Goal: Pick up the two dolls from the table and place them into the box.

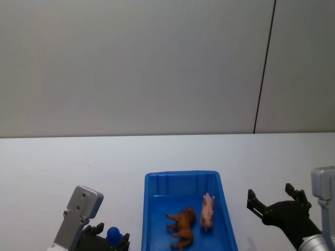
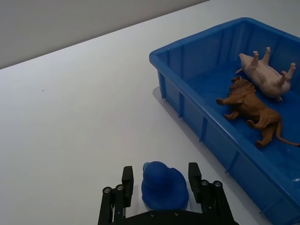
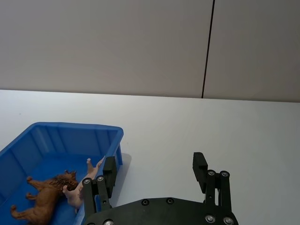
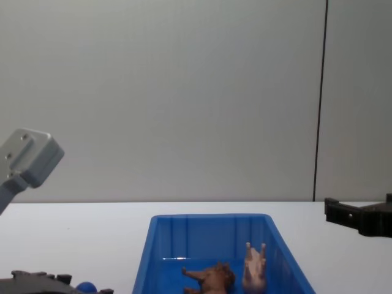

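Note:
Two toys lie inside the blue box [image 1: 180, 174] on the white table [image 1: 52, 167]. The brown lion doll [image 1: 182, 225] lies on its side, and the pink pig doll [image 1: 208, 212] rests beside it with legs up. The left wrist view shows the lion [image 2: 248, 105], the pig [image 2: 265, 75] and the box's rim [image 2: 197, 40]. My left gripper [image 1: 110, 238] stands open, low to the box's left, with a small blue rubber duck [image 2: 164, 185] between its fingers. My right gripper [image 1: 272, 197] hovers open and empty to the right of the box.
The table runs wide on both sides of the box and back to a grey wall with a dark vertical seam [image 1: 264, 68]. The box sits near the front edge, between the two arms.

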Controlling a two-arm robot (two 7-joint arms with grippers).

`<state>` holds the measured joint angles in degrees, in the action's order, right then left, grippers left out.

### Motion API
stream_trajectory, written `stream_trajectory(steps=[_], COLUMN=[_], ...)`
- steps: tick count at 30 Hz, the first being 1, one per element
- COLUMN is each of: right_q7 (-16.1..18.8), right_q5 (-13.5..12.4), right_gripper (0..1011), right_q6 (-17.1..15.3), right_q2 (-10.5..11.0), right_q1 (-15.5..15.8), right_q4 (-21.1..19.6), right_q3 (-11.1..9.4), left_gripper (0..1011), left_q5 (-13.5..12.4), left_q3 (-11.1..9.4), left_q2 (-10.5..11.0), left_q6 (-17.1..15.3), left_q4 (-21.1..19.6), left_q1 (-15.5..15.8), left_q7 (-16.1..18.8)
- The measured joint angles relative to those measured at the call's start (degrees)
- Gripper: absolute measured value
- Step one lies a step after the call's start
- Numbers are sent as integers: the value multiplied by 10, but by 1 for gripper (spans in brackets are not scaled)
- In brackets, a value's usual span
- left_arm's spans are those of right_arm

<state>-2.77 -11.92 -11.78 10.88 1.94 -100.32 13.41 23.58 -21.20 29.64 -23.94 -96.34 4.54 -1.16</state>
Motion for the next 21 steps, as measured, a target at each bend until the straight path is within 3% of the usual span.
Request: stream_trajectory(steps=[1,15,21], right_q7=[0,0,0], right_q5=[0,0,0], right_gripper=[1001,1001,1001], right_q6=[0,0,0], right_q2=[0,0,0], right_q1=[0,0,0], right_q4=[0,0,0], right_q3=[0,0,0], left_gripper=[758,301,245], left_q5=[-1,-17,-21], left_q3=[0,-1,-1], left_q2=[-1,-10,-12], left_q6=[0,16,25], left_q4=[1,20,22], left_q1=[0,8,9], left_q7=[-1,-14,-19])
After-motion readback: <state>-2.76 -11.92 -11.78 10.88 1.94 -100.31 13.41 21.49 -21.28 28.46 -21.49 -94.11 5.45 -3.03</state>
